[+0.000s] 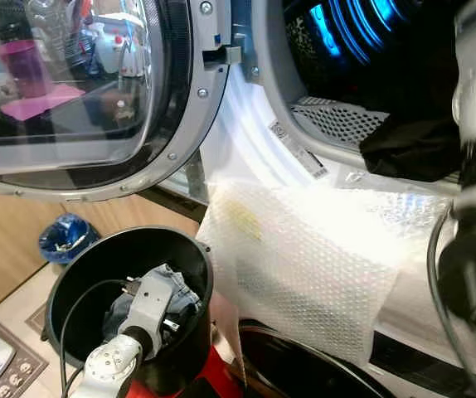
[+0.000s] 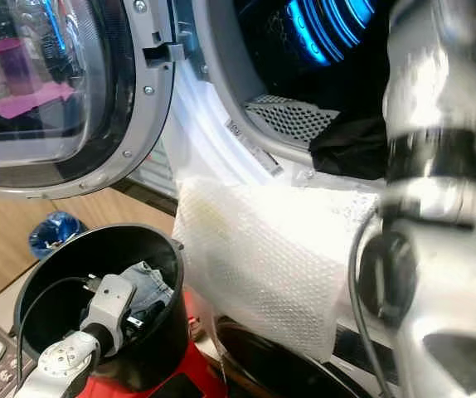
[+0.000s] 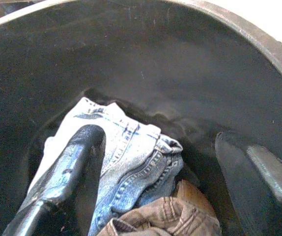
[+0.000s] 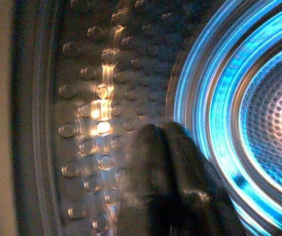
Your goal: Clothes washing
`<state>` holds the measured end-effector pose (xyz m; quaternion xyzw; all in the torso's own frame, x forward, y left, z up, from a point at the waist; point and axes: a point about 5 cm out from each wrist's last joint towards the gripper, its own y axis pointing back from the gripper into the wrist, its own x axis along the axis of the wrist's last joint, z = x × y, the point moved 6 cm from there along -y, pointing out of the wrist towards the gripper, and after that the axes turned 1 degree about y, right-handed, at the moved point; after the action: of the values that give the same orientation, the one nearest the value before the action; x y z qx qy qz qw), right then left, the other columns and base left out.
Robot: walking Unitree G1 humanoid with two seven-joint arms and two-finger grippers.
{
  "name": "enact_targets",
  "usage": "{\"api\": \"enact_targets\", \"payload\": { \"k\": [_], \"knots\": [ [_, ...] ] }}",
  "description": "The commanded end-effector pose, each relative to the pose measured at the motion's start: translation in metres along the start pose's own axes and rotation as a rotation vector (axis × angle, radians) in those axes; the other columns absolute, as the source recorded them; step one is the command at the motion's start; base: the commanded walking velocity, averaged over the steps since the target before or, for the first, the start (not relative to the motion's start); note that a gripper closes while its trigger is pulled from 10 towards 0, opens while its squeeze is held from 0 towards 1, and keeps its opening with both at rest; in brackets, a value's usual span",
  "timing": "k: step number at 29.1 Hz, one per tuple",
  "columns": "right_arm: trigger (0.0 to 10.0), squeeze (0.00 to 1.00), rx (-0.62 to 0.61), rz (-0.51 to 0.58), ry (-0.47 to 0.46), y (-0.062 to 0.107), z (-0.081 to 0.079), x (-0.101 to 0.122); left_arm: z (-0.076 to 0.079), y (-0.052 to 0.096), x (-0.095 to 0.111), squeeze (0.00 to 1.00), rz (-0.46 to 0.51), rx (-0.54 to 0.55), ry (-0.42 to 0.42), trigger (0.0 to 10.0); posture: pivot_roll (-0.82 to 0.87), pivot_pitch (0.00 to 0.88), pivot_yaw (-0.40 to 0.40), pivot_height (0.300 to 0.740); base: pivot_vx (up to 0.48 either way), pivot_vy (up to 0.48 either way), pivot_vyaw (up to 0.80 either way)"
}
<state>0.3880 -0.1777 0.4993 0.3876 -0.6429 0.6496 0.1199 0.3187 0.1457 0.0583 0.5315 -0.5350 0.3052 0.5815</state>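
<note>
The pale blue jeans (image 3: 126,162) lie crumpled at the bottom of the black bucket (image 1: 80,274), a brown garment (image 3: 170,216) touching them, both just below the left gripper (image 3: 155,147), whose fingers (image 3: 72,167) stand spread apart with nothing between them. The right gripper (image 4: 163,142), fingers pressed together and empty, reaches inside the blue-lit drum (image 4: 259,108). A dark garment (image 1: 412,145) rests at the drum's mouth, above bubble wrap (image 1: 304,257).

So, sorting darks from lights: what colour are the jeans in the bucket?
Light blue denim jeans, clearest in the left wrist view.
</note>
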Motion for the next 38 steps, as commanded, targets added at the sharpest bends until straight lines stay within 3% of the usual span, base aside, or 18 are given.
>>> {"api": "enact_targets", "payload": {
  "k": [1, 9, 12, 15, 16, 17, 18, 19, 20, 24, 25, 28, 29, 32, 33, 34, 36, 38],
  "knots": [
    [10.0, 0.00, 0.056, 0.083, -0.049, 0.008, -0.016, 0.024, -0.003, 0.001, -0.005, 0.00, -0.019, -0.005, 0.004, 10.0, -0.12, 0.048, 0.108, 0.740, 0.000, 0.000, 0.00],
    [10.0, 0.00, 0.203, 0.163, -0.169, 0.060, -0.051, 0.041, -0.006, 0.001, 0.000, 0.00, 0.005, 0.003, 0.004, 10.0, -0.12, 0.055, 0.110, 0.740, 0.000, 0.000, 0.00],
    [10.0, 0.00, 0.307, 0.176, -0.289, 0.080, -0.070, 0.044, -0.005, 0.002, 0.000, 0.00, 0.005, -0.003, -0.003, 10.0, -0.11, 0.056, 0.105, 0.740, 0.000, 0.000, 0.00],
    [10.0, 0.00, 0.512, 0.093, -0.392, 0.120, -0.105, 0.036, -0.005, 0.003, -0.001, 0.00, 0.007, -0.002, -0.002, 10.0, -0.11, 0.060, 0.101, 0.740, 0.000, 0.000, 0.00],
    [10.0, 0.00, 0.612, 0.013, -0.473, 0.146, -0.122, 0.023, -0.005, 0.003, -0.002, 0.00, 0.005, 0.000, -0.001, 10.0, -0.12, 0.065, 0.097, 0.740, 0.000, 0.000, 0.00],
    [10.0, 0.00, 0.657, -0.031, -0.493, 0.161, -0.130, 0.017, -0.005, 0.004, -0.002, 0.00, 0.005, 0.000, -0.003, 10.0, -0.11, 0.067, 0.095, 0.740, 0.000, 0.000, 0.00],
    [10.0, 0.00, 0.753, -0.144, -0.439, 0.191, -0.147, -0.001, -0.005, 0.004, -0.002, 0.00, 0.008, 0.002, 0.000, 10.0, -0.11, 0.070, 0.094, 0.740, 0.000, 0.000, 0.00],
    [10.0, 0.00, 0.753, -0.144, -0.439, 0.191, -0.147, -0.001, -0.005, 0.004, -0.002, 0.00, 0.008, 0.002, 0.000, 10.0, -0.11, 0.070, 0.094, 0.740, 0.000, 0.000, 0.00],
    [10.0, 0.00, 0.809, -0.231, -0.479, 0.215, -0.158, -0.013, -0.006, 0.005, 0.001, 0.00, 0.025, 0.009, 0.001, 10.0, -0.12, 0.073, 0.093, 0.740, 0.000, 0.000, 0.00],
    [10.0, 0.00, 0.791, -0.303, -0.576, 0.235, -0.159, -0.023, -0.007, 0.007, 0.012, 0.00, 0.071, 0.009, -0.039, 10.0, -0.12, 0.075, 0.089, 0.740, 0.000, 0.000, 0.00],
    [10.0, 0.00, 0.772, -0.338, -0.609, 0.243, -0.157, -0.029, -0.005, 0.009, 0.020, 0.00, 0.093, -0.003, -0.085, 10.0, -0.12, 0.077, 0.083, 0.740, 0.000, 0.000, 0.00],
    [10.0, 0.00, 0.710, -0.536, -0.644, 0.288, -0.147, -0.067, 0.013, 0.016, 0.063, 0.00, 0.221, -0.097, -0.343, 10.0, -0.11, 0.079, 0.078, 0.740, 0.000, 0.000, 0.00],
    [10.0, 0.00, 0.690, -0.626, -0.658, 0.307, -0.145, -0.083, 0.018, 0.020, 0.080, 0.00, 0.271, -0.120, -0.394, 10.0, -0.11, 0.080, 0.080, 0.740, 0.000, 0.000, 0.00],
    [10.0, 0.00, 0.623, -0.728, -0.659, 0.331, -0.134, -0.109, 0.030, 0.028, 0.101, 0.00, 0.344, -0.171, -0.465, 10.0, -0.11, 0.080, 0.081, 0.740, 0.000, 0.000, 0.00],
    [10.0, 0.00, 0.553, -0.765, -0.669, 0.340, -0.123, -0.122, 0.042, 0.030, 0.104, 0.00, 0.354, -0.228, -0.459, 10.0, -0.10, 0.077, 0.083, 0.740, 0.000, 0.000, 0.00],
    [10.0, 0.00, 0.553, -0.765, -0.669, 0.340, -0.123, -0.122, 0.042, 0.030, 0.104, 0.00, 0.354, -0.228, -0.459, 10.0, -0.10, 0.077, 0.083, 0.740, 0.000, 0.000, 0.00],
    [10.0, 0.00, 0.428, -0.858, -0.627, 0.360, -0.102, -0.151, 0.065, 0.034, 0.099, 0.00, 0.339, -0.358, -0.402, 10.0, -0.10, 0.077, 0.084, 0.740, 0.000, 0.000, 0.00],
    [10.0, 0.00, 0.172, -0.974, -0.576, 0.386, -0.065, -0.189, 0.096, 0.038, 0.072, 0.00, 0.237, -0.550, -0.298, 10.0, -0.11, 0.069, 0.082, 0.740, 0.000, 0.000, 0.00]
  ]
}}
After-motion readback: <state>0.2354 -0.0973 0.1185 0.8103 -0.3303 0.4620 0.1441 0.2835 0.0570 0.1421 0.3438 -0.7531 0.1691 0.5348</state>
